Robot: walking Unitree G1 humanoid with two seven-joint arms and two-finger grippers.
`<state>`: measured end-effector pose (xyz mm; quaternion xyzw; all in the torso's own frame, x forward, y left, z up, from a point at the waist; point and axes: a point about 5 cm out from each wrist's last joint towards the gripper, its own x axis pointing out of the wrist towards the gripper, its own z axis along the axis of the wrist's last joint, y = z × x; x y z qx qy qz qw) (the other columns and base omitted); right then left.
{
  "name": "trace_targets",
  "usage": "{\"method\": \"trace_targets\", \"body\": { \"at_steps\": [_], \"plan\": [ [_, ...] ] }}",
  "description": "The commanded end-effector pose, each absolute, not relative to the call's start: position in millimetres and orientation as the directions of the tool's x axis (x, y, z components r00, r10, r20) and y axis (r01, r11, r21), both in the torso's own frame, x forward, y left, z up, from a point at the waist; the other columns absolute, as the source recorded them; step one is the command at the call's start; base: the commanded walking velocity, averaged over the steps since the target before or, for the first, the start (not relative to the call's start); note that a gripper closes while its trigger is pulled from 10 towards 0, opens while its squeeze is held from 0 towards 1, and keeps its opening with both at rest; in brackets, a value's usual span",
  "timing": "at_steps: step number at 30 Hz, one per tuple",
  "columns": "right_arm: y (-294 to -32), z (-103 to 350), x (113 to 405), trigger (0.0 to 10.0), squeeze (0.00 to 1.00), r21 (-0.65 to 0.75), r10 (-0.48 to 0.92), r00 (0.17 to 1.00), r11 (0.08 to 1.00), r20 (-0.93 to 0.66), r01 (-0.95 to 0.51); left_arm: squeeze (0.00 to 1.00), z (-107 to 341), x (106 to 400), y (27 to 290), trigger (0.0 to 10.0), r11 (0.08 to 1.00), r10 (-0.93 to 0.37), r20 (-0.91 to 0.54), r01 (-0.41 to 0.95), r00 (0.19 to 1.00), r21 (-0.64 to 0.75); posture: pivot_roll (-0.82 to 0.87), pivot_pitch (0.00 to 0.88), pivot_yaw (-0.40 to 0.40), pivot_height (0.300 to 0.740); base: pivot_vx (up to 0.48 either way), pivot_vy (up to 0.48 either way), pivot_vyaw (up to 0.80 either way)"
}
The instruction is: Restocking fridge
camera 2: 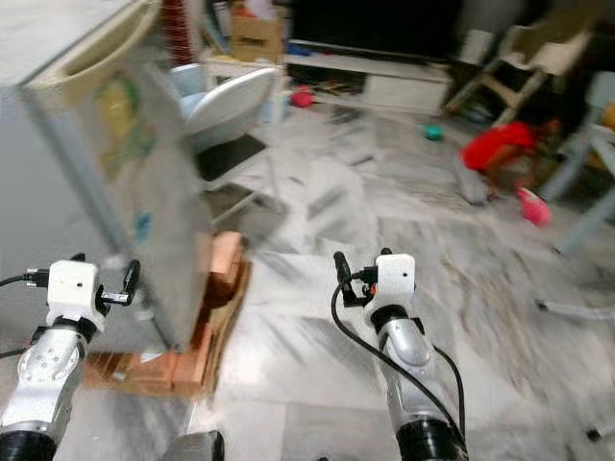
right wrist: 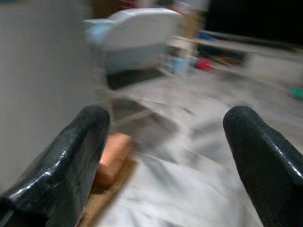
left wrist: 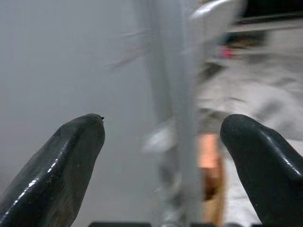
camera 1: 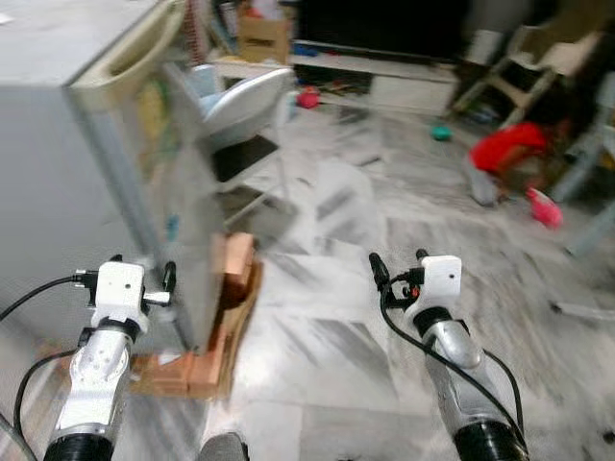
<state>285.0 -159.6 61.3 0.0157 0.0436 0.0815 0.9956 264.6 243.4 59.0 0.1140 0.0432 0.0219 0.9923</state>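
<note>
The left pincer (camera 1: pixel 142 272) hovered spread apart and empty, just beside the grey fridge (camera 1: pixel 106 144) corner; the right pincer (camera 1: pixel 397 261) was likewise parted above marble floor (camera 1: pixel 327 317). The fridge stood on bricks (camera 1: pixel 231 288); beyond, a chair (camera 1: pixel 245 106).

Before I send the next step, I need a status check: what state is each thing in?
Fridge: door shut, standing on bricks.
Left gripper: open, empty, at the fridge's front corner.
Right gripper: open, empty, over the marble floor.
Chair: upright beside the fridge.
</note>
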Motion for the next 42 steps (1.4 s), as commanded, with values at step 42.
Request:
{"method": "trace_targets", "body": {
  "at_steps": [42],
  "plan": [
    [-163, 62, 284, 10.0, 0.0, 0.029, 0.136, 0.987, 0.99, -0.085, -0.134, 0.0, 51, 249, 217, 10.0, 0.983, -0.074, -0.12, 0.093, 0.99, 0.16, 0.05, 0.013, -0.051, 0.74, 0.252, 0.0, -0.09]
  ]
}}
